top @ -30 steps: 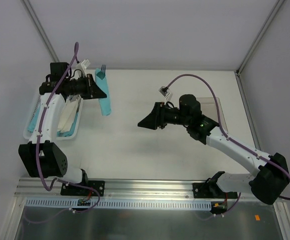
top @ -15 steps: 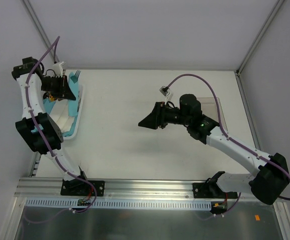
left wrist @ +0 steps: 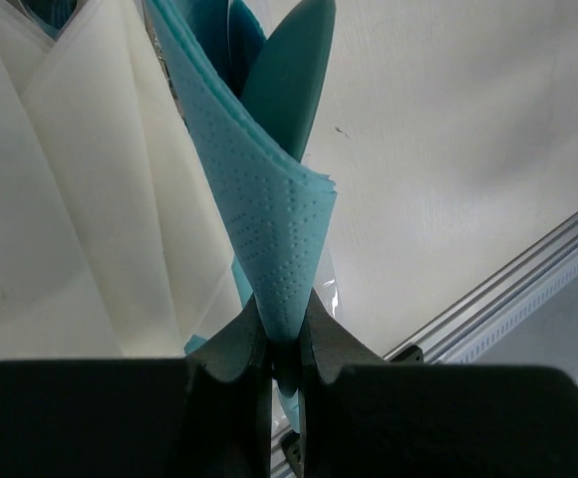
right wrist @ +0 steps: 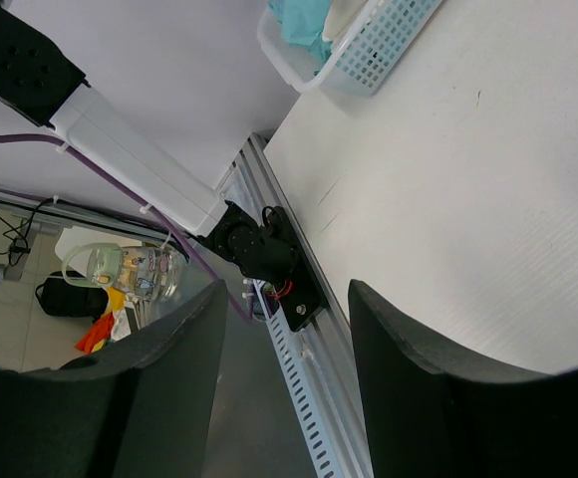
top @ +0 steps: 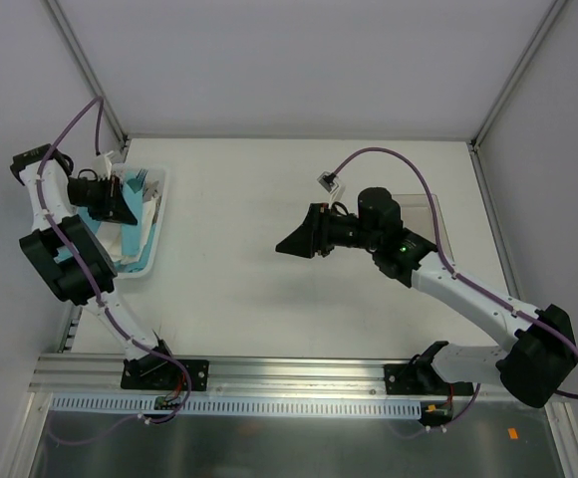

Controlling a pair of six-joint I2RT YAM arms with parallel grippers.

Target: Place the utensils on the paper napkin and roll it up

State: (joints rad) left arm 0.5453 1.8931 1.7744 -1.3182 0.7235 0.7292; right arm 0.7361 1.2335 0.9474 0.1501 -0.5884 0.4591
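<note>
Jaws of the left gripper clench a folded teal napkin, a utensil tucked inside, over the basket at the table's left, while the right gripper hangs parted above mid-table.

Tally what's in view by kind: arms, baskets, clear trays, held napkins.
Arms: 2 (left arm, right arm)
Basket: 1
Clear tray: 1
Teal napkin, pinched in the left pincer: 1
Total: 5
</note>
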